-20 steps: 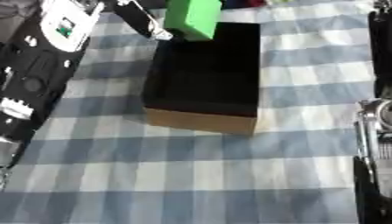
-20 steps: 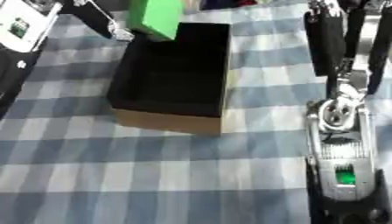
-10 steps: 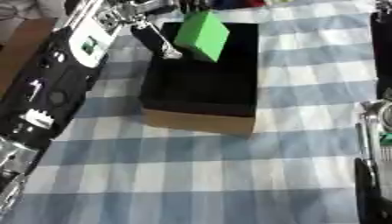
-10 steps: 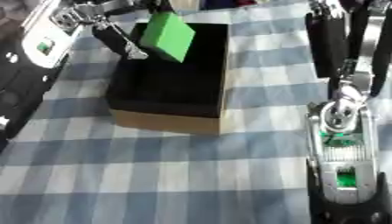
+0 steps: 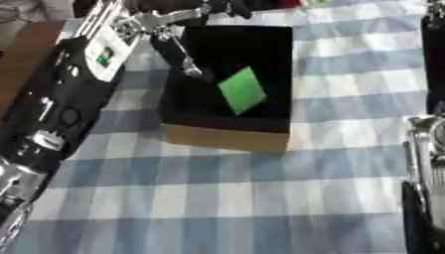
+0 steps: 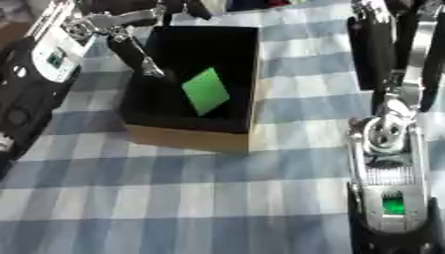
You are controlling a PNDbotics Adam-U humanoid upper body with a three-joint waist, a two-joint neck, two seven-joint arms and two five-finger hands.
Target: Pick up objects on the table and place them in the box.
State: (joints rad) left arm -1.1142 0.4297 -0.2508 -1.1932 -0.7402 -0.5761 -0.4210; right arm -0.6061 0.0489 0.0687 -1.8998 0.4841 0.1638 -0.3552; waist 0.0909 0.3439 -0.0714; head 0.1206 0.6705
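Observation:
A green block (image 5: pixel 242 91) lies tilted inside the black-lined cardboard box (image 5: pixel 228 139), near its right wall. My left hand (image 5: pixel 170 24) hovers over the box's far left corner, and its straight fingers (image 5: pixel 186 58) point down into the box, a little to the left of the block, without touching it. That hand is open and holds nothing. My right hand (image 6: pixel 393 45) stands at the right side of the table, fingers straight and pointing up, holding nothing.
The box stands on a blue and white checked tablecloth (image 5: pixel 260 198). My left forearm (image 5: pixel 61 104) runs along the left side, and my right forearm (image 6: pixel 391 173) fills the lower right. Dark things lie at the table's far edge.
The green block has left my left hand and dropped into the box. The hand's fingers have opened and now point down beside the block.

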